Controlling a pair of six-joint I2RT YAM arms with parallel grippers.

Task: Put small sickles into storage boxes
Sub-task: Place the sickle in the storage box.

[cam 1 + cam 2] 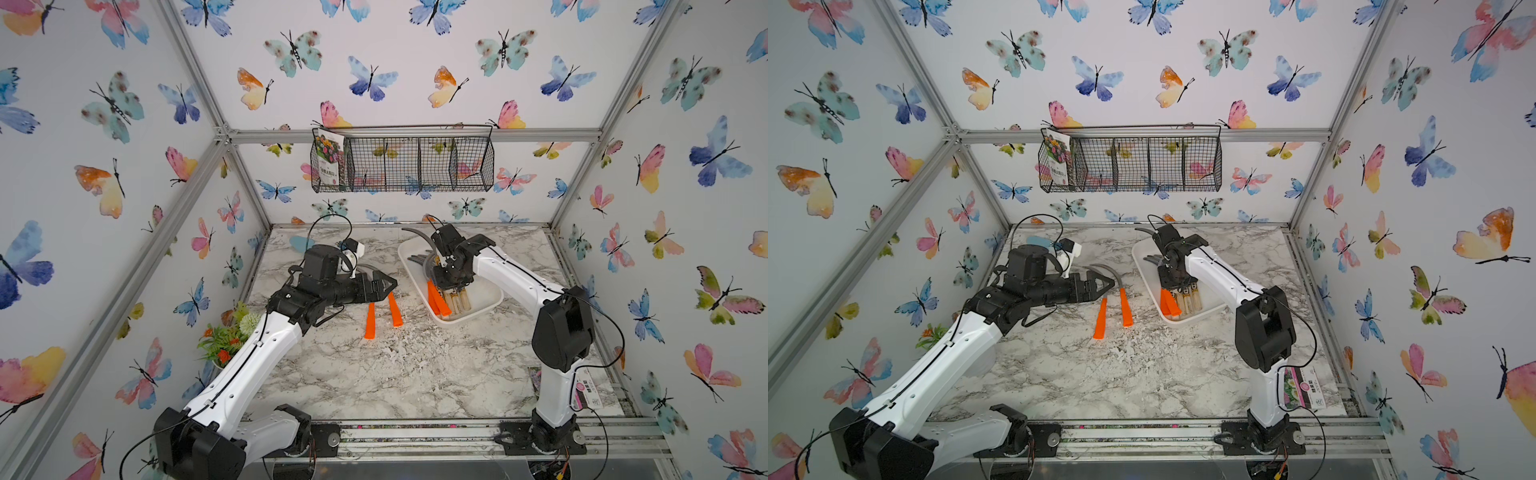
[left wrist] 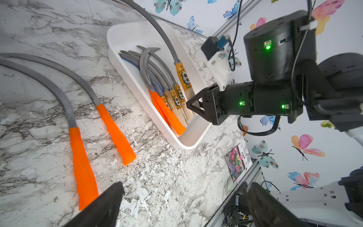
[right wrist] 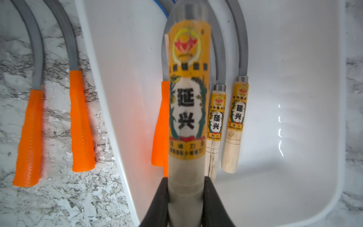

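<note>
Small sickle (image 3: 186,98), pale round wood handle with a glossy yellow printed label and a curved grey blade: clamped at the butt end by the right claw (image 3: 185,184) and held over the white storage box (image 3: 294,147), a shallow smooth plastic tray with rounded corners and a raised rim. Inside the box several more sickles (image 2: 172,106) lie bunched, wood and orange handles at one end, blades overlapping; two orange-handled sickles (image 2: 115,133) with ribbed grips lie side by side on the marble-patterned desk (image 1: 415,365) just beside the box. Left claw (image 2: 184,196), black and wedge-fingered, stands wide apart above those two, holding nothing.
</note>
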